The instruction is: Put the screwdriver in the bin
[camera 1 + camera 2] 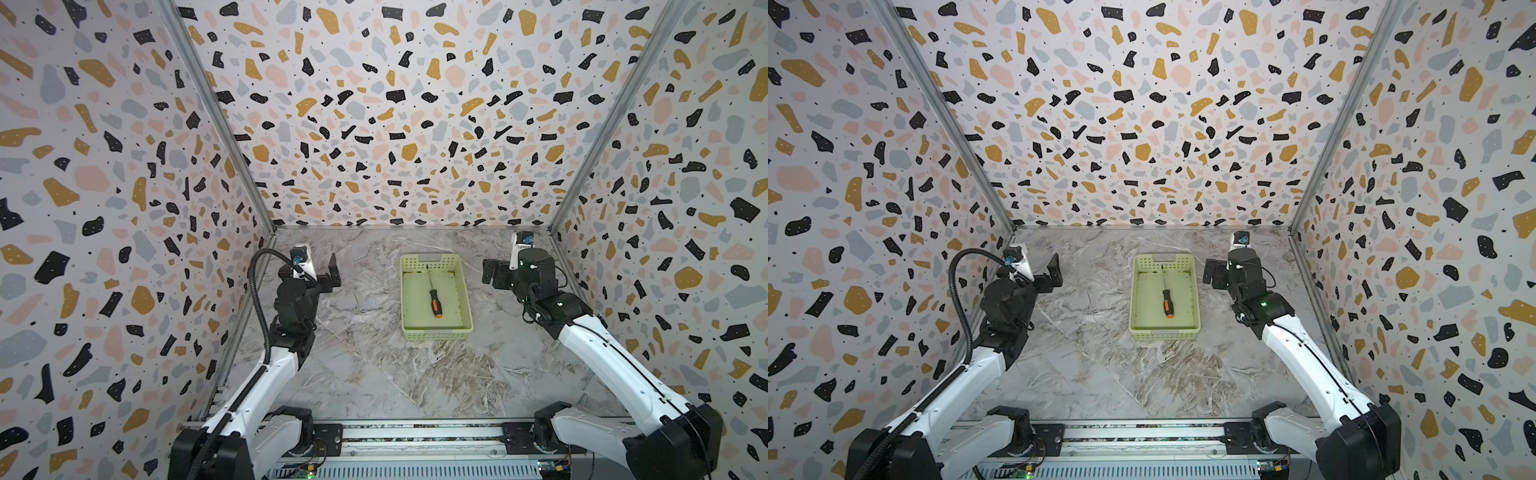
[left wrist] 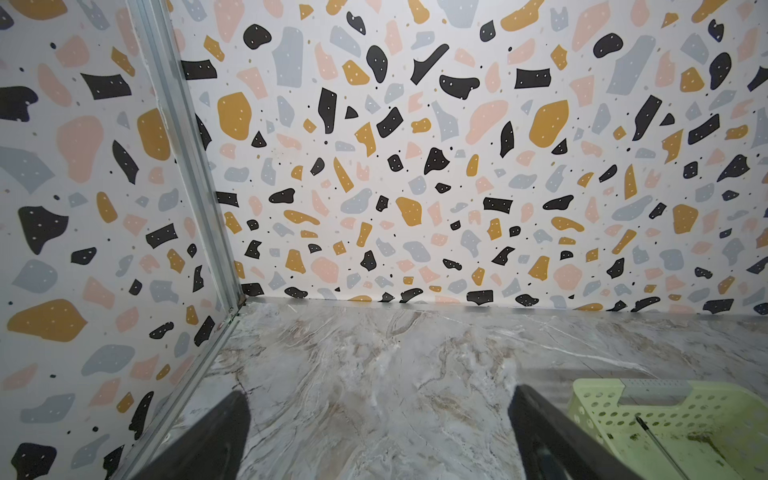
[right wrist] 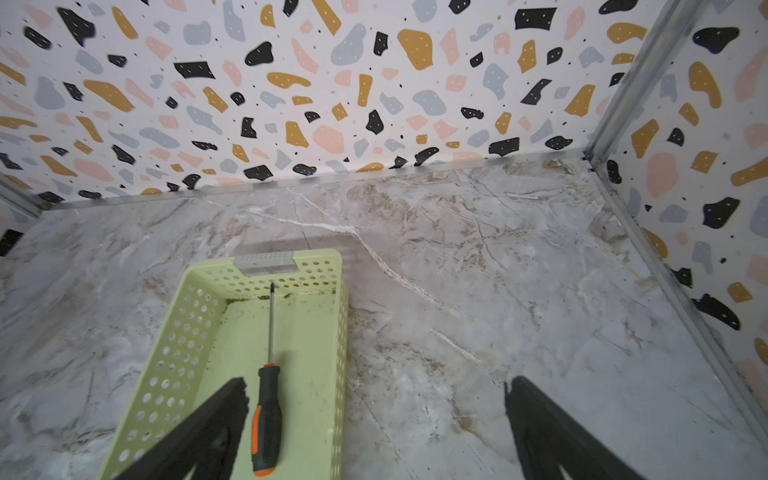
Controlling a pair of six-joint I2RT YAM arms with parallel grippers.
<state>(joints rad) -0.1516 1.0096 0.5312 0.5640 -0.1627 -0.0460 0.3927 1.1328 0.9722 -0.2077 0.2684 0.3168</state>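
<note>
Screwdriver [image 1: 433,297] is lying flat on the floor of the bin [image 1: 436,333], touched by nothing, while the left gripper [image 2: 380,395] and right gripper [image 3: 376,386] are hanging wide open and empty beside it, so placing is looking finished, with only a retreat seemingly remaining.

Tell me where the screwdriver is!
In both top views the screwdriver lies flat inside the bin, around the middle of the table, its tip pointing at the bin's far, handle cut-out end.
</note>
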